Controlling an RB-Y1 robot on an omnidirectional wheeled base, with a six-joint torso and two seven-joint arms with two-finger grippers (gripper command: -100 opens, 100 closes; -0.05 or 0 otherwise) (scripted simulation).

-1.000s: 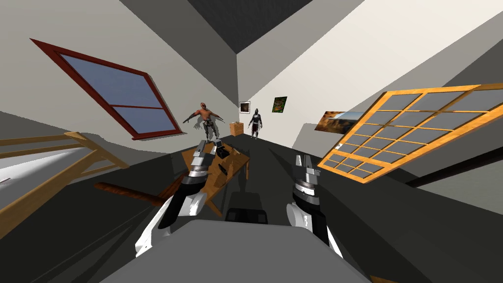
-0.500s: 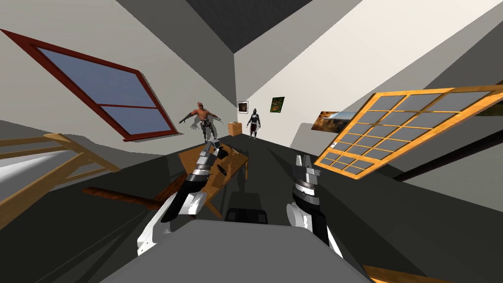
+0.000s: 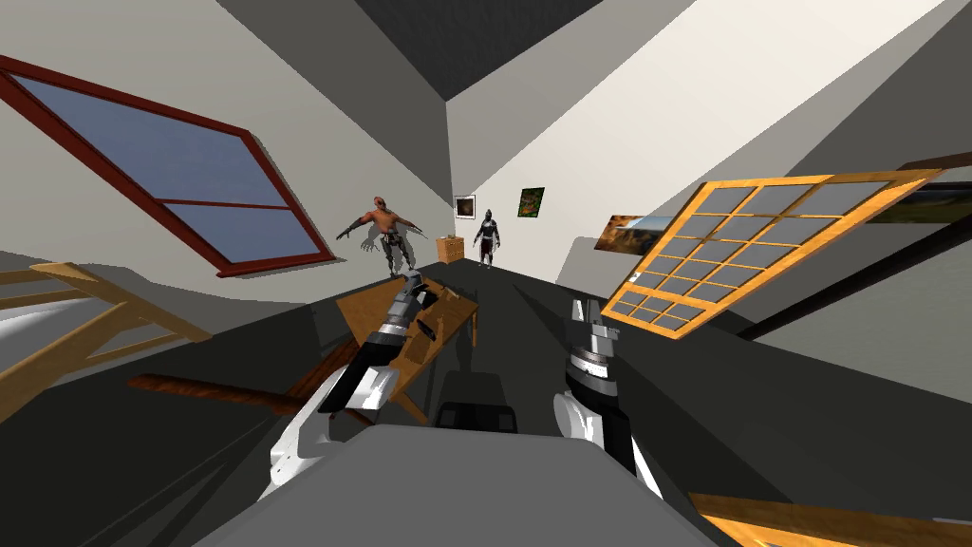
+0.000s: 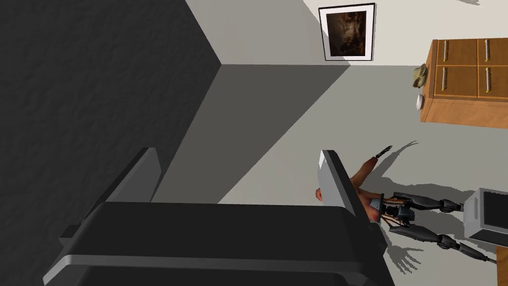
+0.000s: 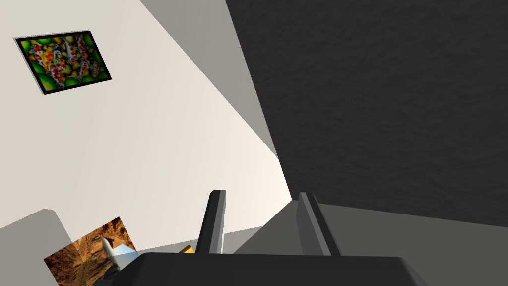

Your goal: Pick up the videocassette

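1. left hand (image 4: 239, 154): reaching out over the wooden tabletop (image 3: 365, 311), fingers (image 4: 333, 178) spread wide with nothing between them. aimed outward toward the far wall rather than down at the wood.
2. right hand (image 5: 261, 194): held forward on the right side over dark floor, well apart from the tabletop. blades a narrow gap apart and empty.
3. videocassette (image 3: 432, 294): probably the small dark slab lying on the tabletop just beside the left hand, though too small in the head view to be sure. second dark piece (image 3: 425, 330) on the same wood, further back along the forearm.
4. progress, as judged: approach only, with nothing gripped and nothing lifted. left to do:
   - tip the left hand down
   - set the blades across the slab's narrow sides
   - close and raise
5. materials and shapes:
   - hands: thin, flat, light grey blades on a dark matt box.
   - tabletop: warm brown with visible grain, flat and rectangular, on slanted wooden legs.
   - slab: dark, dull, flat-sided and boxy, so likely rigid and unlikely to give under the blades.
   - grey box with a dark front face (image 4: 488, 218): standing at the tabletop's edge, past the left hand.
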